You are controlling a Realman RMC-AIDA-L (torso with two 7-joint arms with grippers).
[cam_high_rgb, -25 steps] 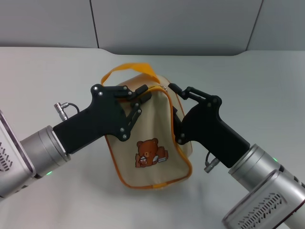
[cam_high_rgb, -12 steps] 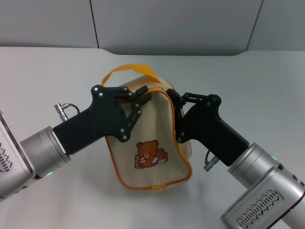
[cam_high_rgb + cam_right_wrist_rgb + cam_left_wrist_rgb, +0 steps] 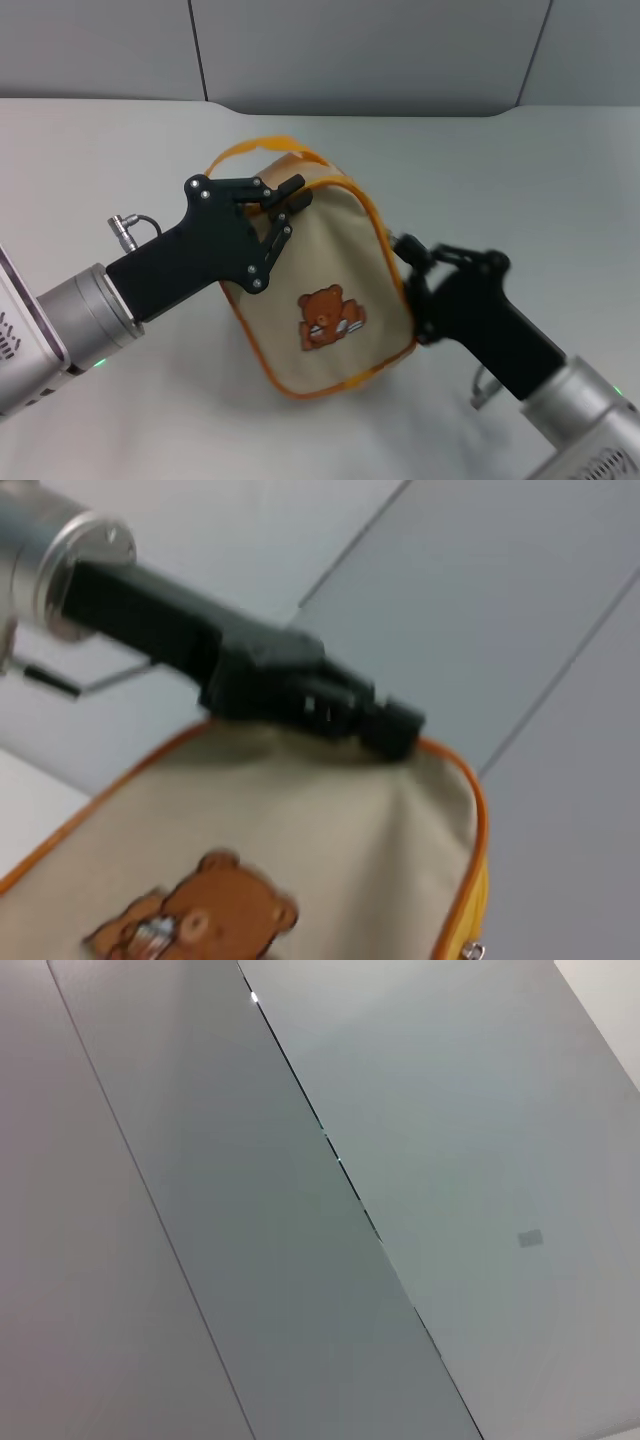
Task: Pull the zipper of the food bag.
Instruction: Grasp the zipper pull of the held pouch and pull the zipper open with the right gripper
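So the food bag [image 3: 325, 290] sits tilted on the white desk [image 3: 520, 180], bear face up. The left end effector [image 3: 285, 200] is pinched closed on its top edge by the orange trim, holding it steady. The right end effector [image 3: 410, 262] is down by the bag's right side where the zipper [image 3: 385, 245] runs, closed and gripping the tab. Looks mid-pull to me; next it needs to follow the trim while the left holds firm.
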